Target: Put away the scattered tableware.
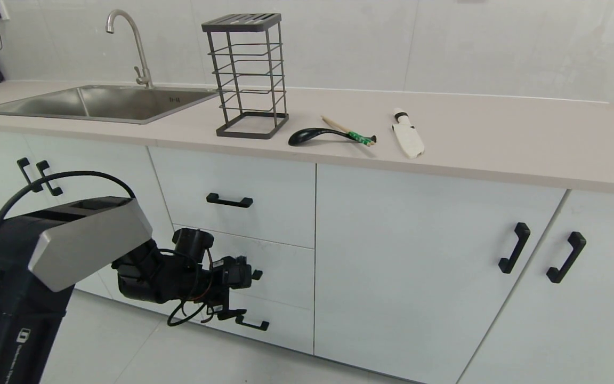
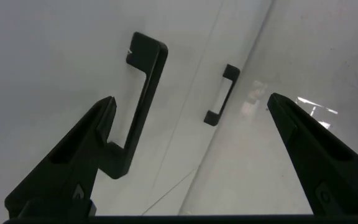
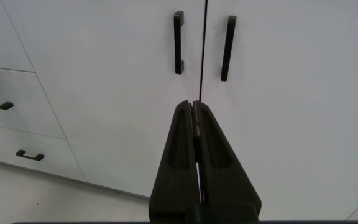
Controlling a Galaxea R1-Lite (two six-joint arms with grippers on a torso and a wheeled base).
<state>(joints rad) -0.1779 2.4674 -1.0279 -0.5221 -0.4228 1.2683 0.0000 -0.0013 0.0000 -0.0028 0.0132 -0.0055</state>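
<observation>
left jaws wide beside black bar handle (image 2: 140, 106); right jaws pressed together; glossy black spoon (image 1: 312, 134) on counter (image 1: 472, 144).

Pale countertop (image 1: 499, 133) with wire rack (image 1: 248, 74), black spoon (image 1: 307, 136), chopsticks (image 1: 352, 132), white utensil (image 1: 408, 137).

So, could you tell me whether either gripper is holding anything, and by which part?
Nothing is held: the left gripper is open by a drawer handle; the right gripper is shut on nothing.

I count on the counter (image 1: 499, 138): wire rack (image 1: 248, 74), one; black spoon (image 1: 312, 135), one; chopsticks (image 1: 361, 137), one pair; white paddle (image 1: 409, 140), one; sink (image 1: 115, 101), one; faucet (image 1: 132, 37), one.
</observation>
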